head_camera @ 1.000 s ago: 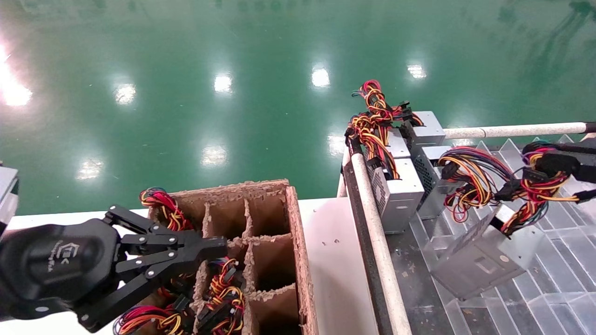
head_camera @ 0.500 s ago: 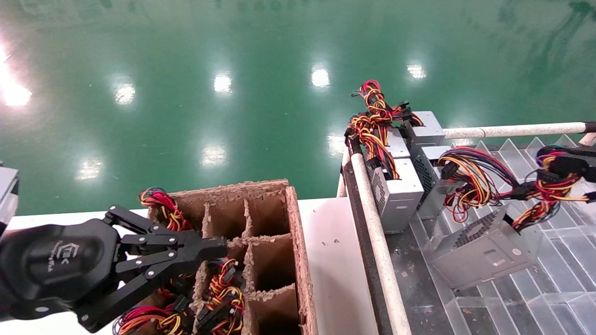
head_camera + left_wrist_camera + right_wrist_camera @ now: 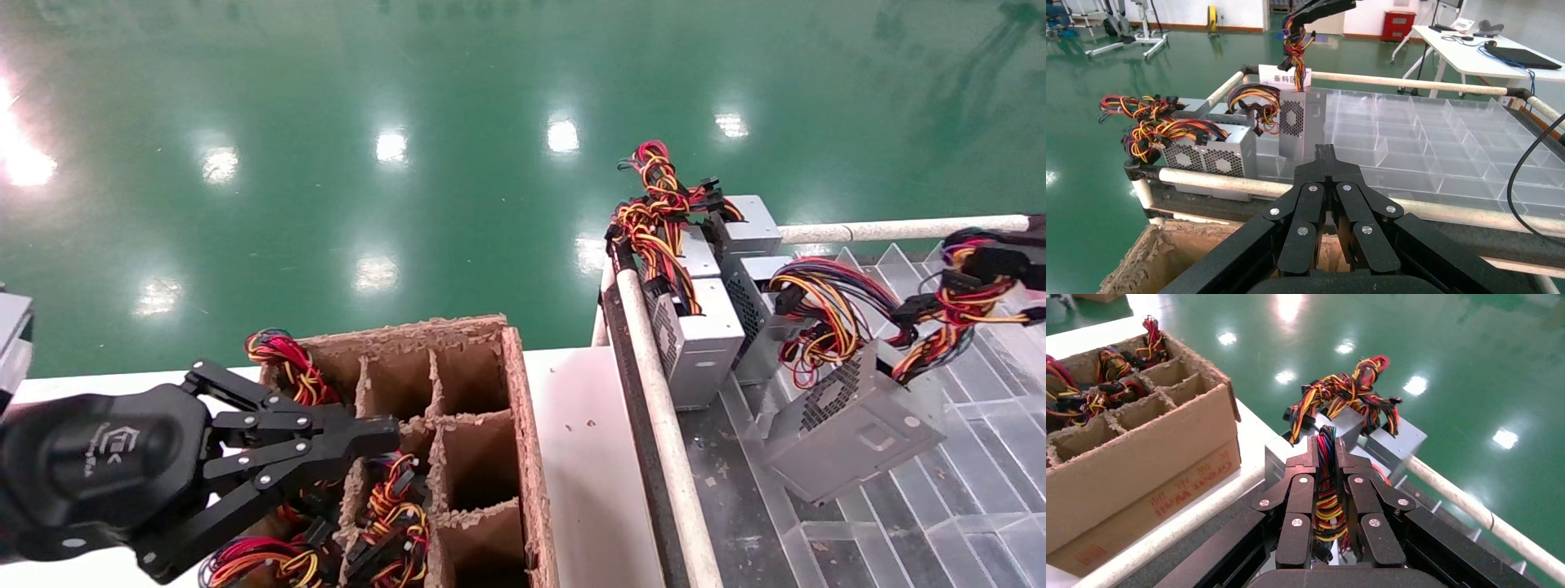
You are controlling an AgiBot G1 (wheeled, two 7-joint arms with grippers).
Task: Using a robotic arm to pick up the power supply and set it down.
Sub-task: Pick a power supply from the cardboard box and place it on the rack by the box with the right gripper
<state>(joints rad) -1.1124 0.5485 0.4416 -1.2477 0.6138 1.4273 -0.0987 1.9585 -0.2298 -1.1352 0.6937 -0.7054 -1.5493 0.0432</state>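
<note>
The power supply [image 3: 850,425] is a silver-grey metal box with perforated vents, hanging tilted over the clear divider tray [image 3: 989,498]. Its red, yellow and black wires [image 3: 956,314] run up to the right edge of the head view. My right gripper [image 3: 1326,446] is shut on that wire bundle [image 3: 1326,496]. From the left wrist view the box [image 3: 1300,125] hangs upright below the right arm, its round fan grille showing. Whether its lower end touches the tray I cannot tell. My left gripper [image 3: 384,429] is shut on nothing, parked over the cardboard box [image 3: 523,425].
The cardboard box has divider cells, some holding wire bundles [image 3: 392,506]. Other power supplies [image 3: 699,343] with tangled wires crowd the tray's far-left corner. White padded rails [image 3: 658,416] frame the tray. Green floor lies beyond.
The right gripper has shifted slightly with the wire bundle. The power supply has shifted a little and swung to a different tilt. The left arm has not moved.
</note>
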